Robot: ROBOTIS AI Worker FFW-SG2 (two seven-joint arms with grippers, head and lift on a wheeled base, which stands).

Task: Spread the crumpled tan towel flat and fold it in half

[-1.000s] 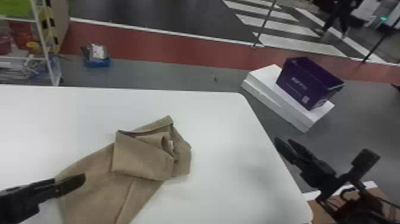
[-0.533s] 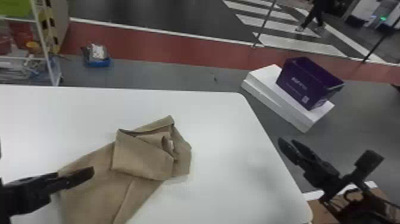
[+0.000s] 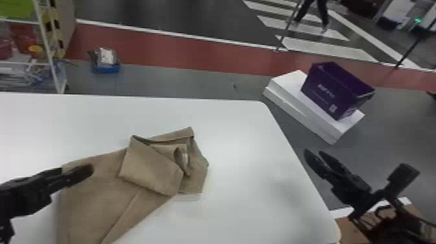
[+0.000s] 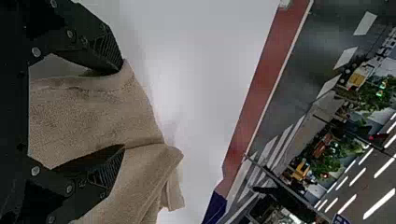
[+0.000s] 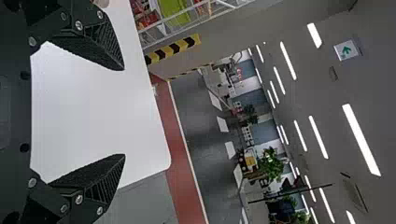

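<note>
Well, your left gripper [image 4: 123, 108] is the nearer one by far: it hangs over the smooth end of the towel [image 3: 94, 201], its fingers spread wide with tan cloth beneath and between them. I can't tell whether either finger touches the cloth, but nothing is pinched. From there the towel's long axis runs aslant, away from you and off to that gripper's right, so the trouble lies ahead and to its right: a flap [image 3: 149, 173] turned over on top, and past it a knot of small folds [image 3: 183, 157] at the far end.

Your right gripper [image 5: 124, 112] is wide too, and empty. It sits beyond the worktop [image 3: 246, 194] on its right side, with the towel well apart to its left.

You look to be at the spreading stage, with the half fold still to be made. I'd judge the next move to be taking the flap's loose edge and opening it along that slant; the left gripper would have to travel rightward and a little forward, while the right one has the longer way in. Close too deep and you may catch both layers, dragging the whole towel instead of opening it.
</note>
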